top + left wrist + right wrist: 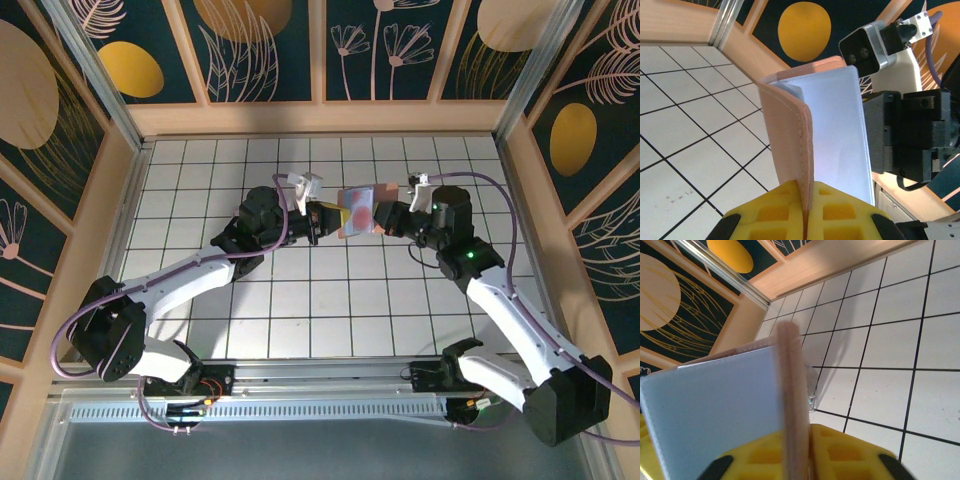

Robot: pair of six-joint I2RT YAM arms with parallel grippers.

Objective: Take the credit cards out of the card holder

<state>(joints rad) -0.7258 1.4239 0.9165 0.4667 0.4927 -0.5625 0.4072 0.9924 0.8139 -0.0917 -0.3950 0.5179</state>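
Table [300, 310]: white tile top with a dark grid, and a wood rim [320, 118] on the left, far and right sides. A grey metal rail [330, 405] runs along the near edge, carrying the left arm base [190, 385] and right arm base [455, 380]. There are a few dark specks [680, 197] on one tile.

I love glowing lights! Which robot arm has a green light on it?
The right arm, on the top view's right side: a green dot glows on its dark elbow. The left arm has a plain black elbow.
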